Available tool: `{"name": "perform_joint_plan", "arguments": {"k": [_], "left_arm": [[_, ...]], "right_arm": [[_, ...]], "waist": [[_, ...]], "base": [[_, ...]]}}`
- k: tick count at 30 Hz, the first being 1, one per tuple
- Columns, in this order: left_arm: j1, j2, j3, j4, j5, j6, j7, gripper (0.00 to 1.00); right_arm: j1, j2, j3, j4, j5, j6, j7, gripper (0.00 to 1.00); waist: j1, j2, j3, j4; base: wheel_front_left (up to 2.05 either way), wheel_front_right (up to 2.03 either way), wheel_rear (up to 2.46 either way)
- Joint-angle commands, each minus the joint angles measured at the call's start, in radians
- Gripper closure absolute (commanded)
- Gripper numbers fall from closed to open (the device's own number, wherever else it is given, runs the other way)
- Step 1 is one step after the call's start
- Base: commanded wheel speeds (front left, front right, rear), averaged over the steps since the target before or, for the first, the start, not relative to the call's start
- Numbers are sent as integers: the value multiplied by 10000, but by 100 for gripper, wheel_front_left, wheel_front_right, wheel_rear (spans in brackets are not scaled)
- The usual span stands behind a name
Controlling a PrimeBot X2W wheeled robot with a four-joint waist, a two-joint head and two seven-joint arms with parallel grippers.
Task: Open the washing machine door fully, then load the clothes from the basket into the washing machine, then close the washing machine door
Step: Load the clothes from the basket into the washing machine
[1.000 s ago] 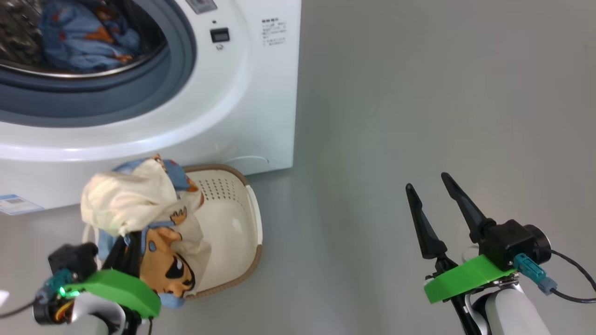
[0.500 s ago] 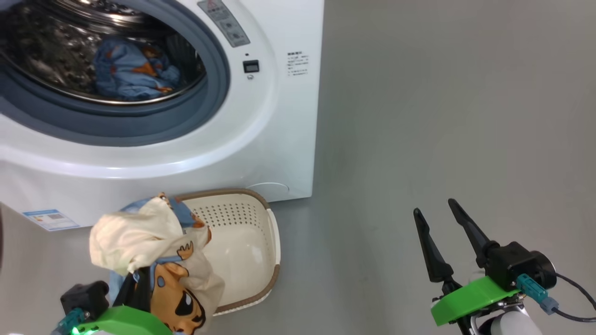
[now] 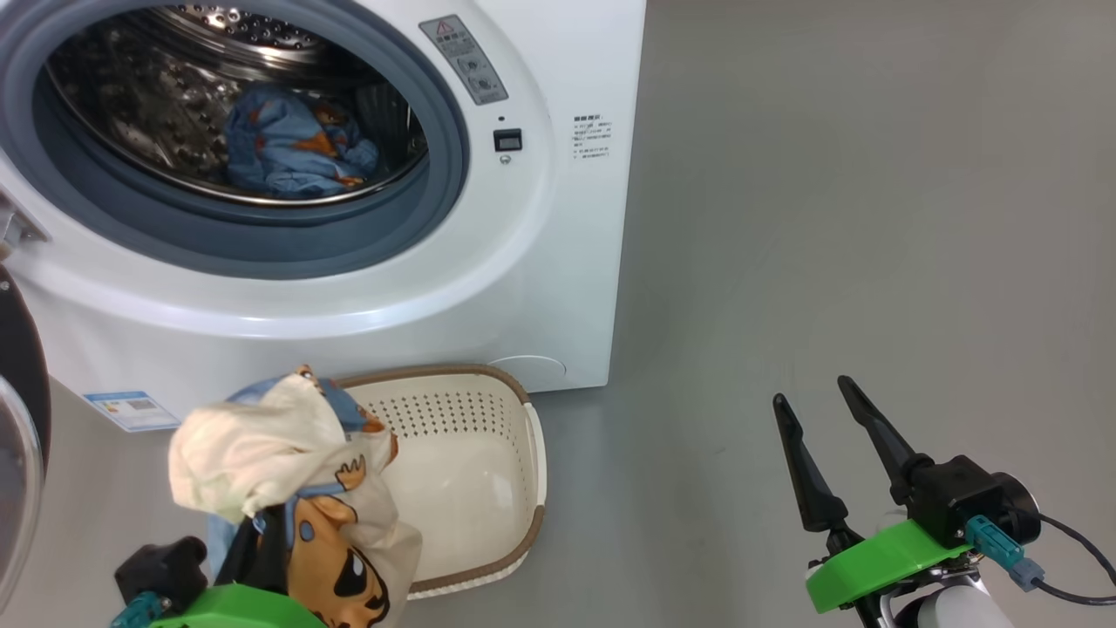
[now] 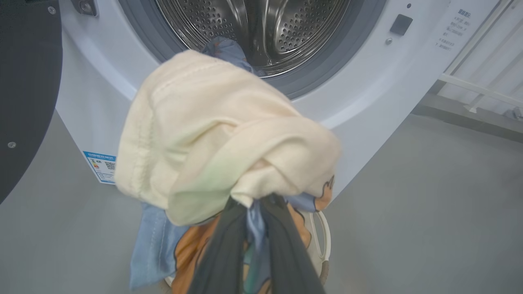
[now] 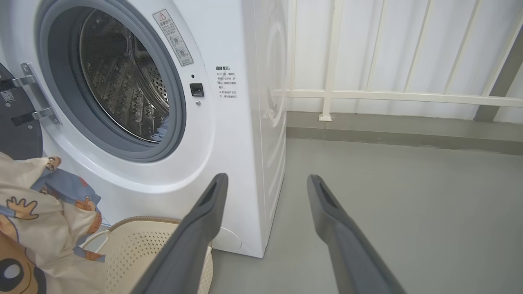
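We are carrying clothes bundle [image 4: 212, 134] toward washing machine [image 3: 558, 218]. Left gripper [image 4: 253, 204] pinching it, fingers pressed together on cream, blue and orange-tan cloth.

Doing it well, in our judgement: lifting until trailing blue hem is clearing grey gasket [image 3: 453, 174], reaching deep into drum [image 3: 139, 131] before letting go, beside blue garment [image 3: 292, 148] lying inside.

Bundle draping over and ahead of fingertips, hanging above basket [image 3: 523, 419], below drum mouth. Right gripper [image 3: 811, 391] spread wide, holding nothing, well apart. Door [image 3: 17, 366] standing open at left.

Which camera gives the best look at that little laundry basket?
The head view: the basket sits nearly whole before the washing machine, rim and perforated walls plain. The right wrist view catches part of its rim; the left wrist view, one handle below the clothes.
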Motion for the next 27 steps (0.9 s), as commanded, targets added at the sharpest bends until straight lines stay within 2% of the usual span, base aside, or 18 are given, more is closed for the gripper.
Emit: {"name": "perform_joint_plan", "arguments": {"k": [1, 12, 20, 27], "left_arm": [[-36, 120, 444, -361, 102, -23, -137, 100], [-732, 63, 1034, -979, 245, -104, -137, 100], [-2316, 466, 1109, -1456, -215, -111, -137, 100], [-4067, 877, 1477, -1129, -956, -112, -137, 100]], "right_arm": [[60, 1, 275, -220, -56, 27, -48, 0], [-137, 1, 350, -324, -114, 27, -48, 0], [-477, 1, 348, -514, -259, 27, -48, 0], [-774, 1, 486, -710, -225, 27, -48, 0]], "waist": [[0, 0, 49, -3], [0, 0, 921, -276], [0, 0, 2082, -537], [0, 0, 3004, -820]], "base": [[0, 0, 0], [0, 0, 0], [0, 0, 0], [0, 0, 0]]}}
